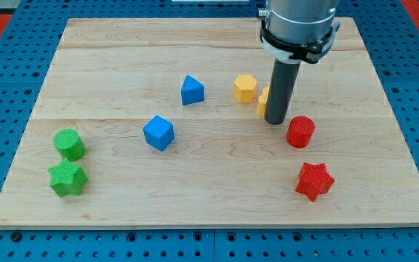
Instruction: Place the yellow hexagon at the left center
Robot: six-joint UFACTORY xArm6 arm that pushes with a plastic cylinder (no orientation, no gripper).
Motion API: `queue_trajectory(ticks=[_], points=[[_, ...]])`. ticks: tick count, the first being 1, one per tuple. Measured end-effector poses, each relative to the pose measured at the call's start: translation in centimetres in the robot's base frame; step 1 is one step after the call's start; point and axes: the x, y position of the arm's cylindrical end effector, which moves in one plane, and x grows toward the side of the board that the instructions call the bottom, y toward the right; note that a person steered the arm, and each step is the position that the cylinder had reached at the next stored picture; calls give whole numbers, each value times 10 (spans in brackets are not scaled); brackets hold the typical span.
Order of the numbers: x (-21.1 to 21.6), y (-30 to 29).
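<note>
Rod among yellow blocks on the counter (108, 58)

My tip (275, 121), no fingers, touches a half-hidden yellow block (263, 102); the yellow hexagon (245, 88) lies just up-left.

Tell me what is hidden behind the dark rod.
A yellow block sits behind the rod, only its left edge showing, so its shape cannot be told. My tip rests just beside it. The yellow hexagon lies uncovered farther to the view's left.

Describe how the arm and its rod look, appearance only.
The arm enters from the view's top as a grey metallic cylinder with a black collar ringed in white. Below it hangs a straight, smooth, dark grey rod; my tip is blunt and round. No cables or markings show.
</note>
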Motion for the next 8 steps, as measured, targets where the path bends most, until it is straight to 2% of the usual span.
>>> queue_trajectory(ticks=[1, 3, 4, 6, 7, 8], points=[[-20, 12], [-66, -76], [-91, -72], [-144, -127], [-153, -146], [-160, -213]])
